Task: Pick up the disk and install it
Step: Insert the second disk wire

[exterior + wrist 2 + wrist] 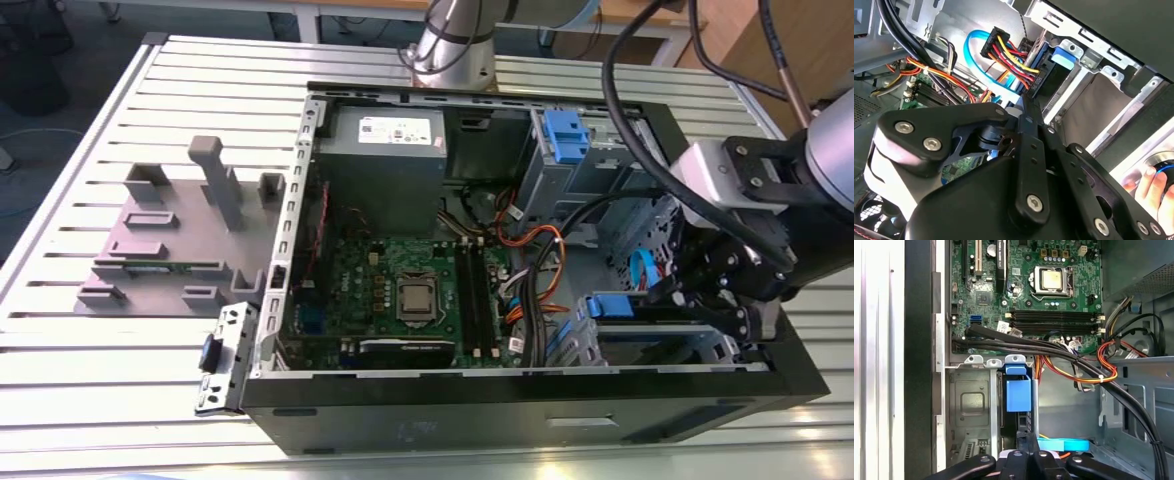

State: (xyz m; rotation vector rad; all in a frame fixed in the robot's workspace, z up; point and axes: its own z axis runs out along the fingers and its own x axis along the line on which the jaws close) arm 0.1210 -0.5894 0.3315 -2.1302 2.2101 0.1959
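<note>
We see the end effector point(727, 300) over the computer case's point(400, 425) drive cage, beside the slotted disk point(1018, 395); its grip we cannot tell.

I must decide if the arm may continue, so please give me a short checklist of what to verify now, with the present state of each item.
1. End effector position: inside the open computer case, at the drive cage on the exterior view's right. Ok.
2. Disk position: its blue bracket sits upright in the cage slot just ahead of the end effector in the first wrist view. Ok.
3. Disk fully seated: cannot tell.
4. Finger state, open or shut on the disk: cannot tell.
5. Cables: a bundle of coloured wires and a blue cable hang close beside the slot. Not ok.
6. Grey stand on the table: no disk on it. Ok.
</note>
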